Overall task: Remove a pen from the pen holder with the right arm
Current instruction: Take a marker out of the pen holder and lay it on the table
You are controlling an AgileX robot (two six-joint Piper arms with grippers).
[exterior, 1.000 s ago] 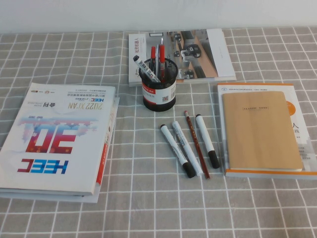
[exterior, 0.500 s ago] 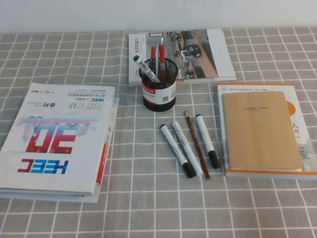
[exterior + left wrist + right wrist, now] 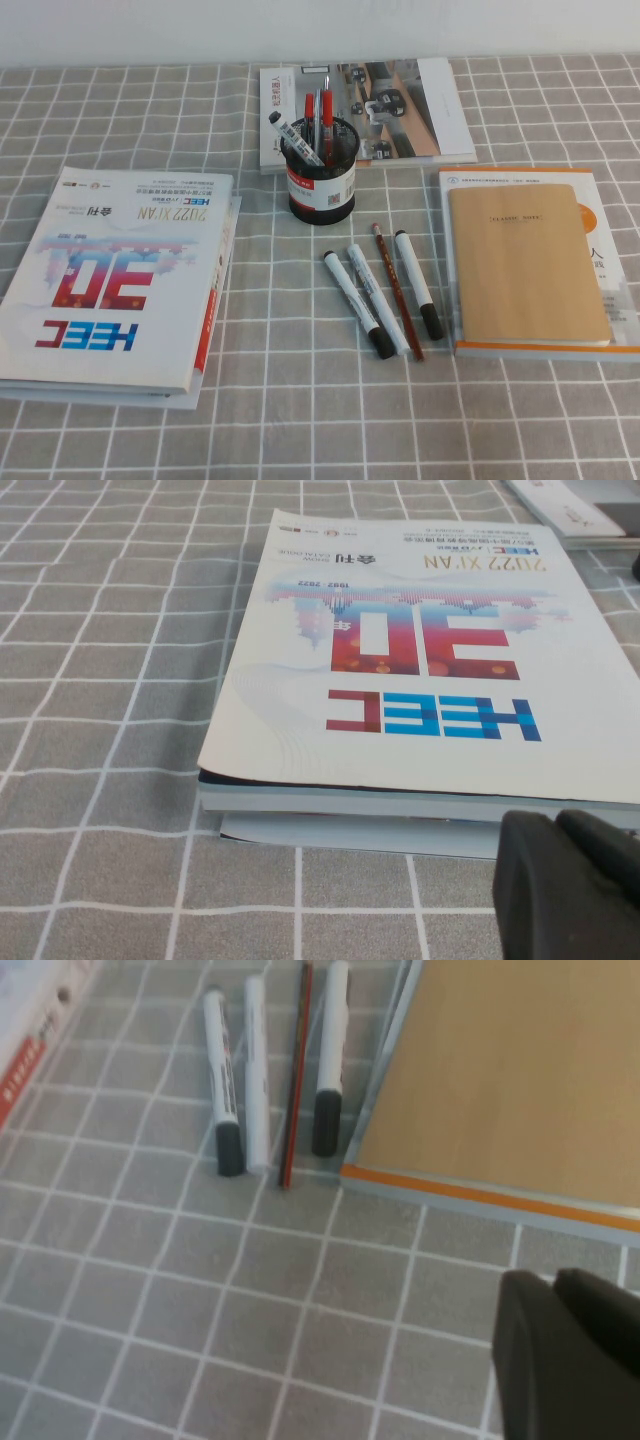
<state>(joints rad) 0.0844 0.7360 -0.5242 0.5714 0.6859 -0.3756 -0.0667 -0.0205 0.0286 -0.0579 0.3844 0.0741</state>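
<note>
One pen holder [image 3: 320, 190], three loose markers [image 3: 357, 303] [image 3: 378, 299] [image 3: 418, 283], one red pencil [image 3: 397, 290]

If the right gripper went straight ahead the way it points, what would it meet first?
Likely the near edge of the orange-edged book under the tan notebook, though depth is unclear. The right gripper hovers over tablecloth before it; the left gripper sits by the white book.

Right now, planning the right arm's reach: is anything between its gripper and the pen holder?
Three markers and a red pencil lie flat between the right gripper, by the tan notebook's near corner, and the pen holder. The left gripper sits by the HEEC book.
</note>
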